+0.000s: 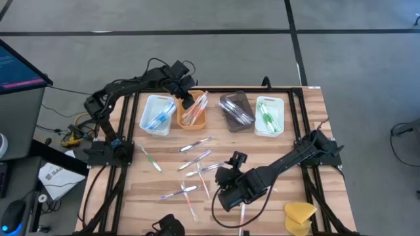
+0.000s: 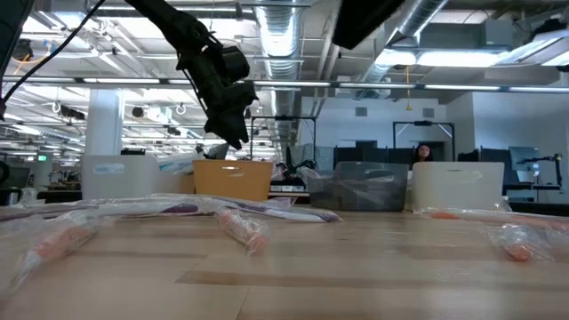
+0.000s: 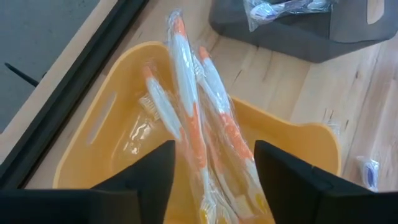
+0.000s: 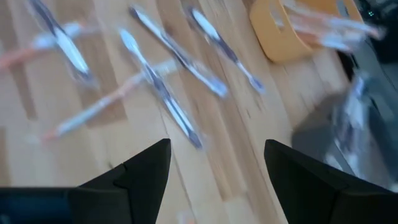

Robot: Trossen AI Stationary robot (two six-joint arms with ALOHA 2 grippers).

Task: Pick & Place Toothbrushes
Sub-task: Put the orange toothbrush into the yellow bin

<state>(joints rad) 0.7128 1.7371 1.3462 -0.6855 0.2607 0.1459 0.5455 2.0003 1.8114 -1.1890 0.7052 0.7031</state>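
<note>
Several orange-and-white wrapped toothbrushes (image 3: 186, 93) lie in the orange tray (image 3: 118, 87), their upper ends leaning over its far rim. My left gripper (image 3: 214, 149) hovers open just above this tray (image 1: 191, 119), fingers on either side of the toothbrushes, slanting down, touching nothing I can see. Several loose toothbrushes (image 1: 197, 160) lie flat on the wooden table. My right gripper (image 1: 224, 198) hangs open above the table's near middle, with those toothbrushes (image 4: 161, 87) ahead of its fingers.
Along the far edge stand a white tray with blue toothbrushes (image 1: 156, 115), a dark tray (image 1: 236, 111) and a white tray with green ones (image 1: 269, 116). A yellow sponge-like lump (image 1: 300, 216) sits at the near right corner. One green toothbrush (image 1: 151, 158) lies toward the left.
</note>
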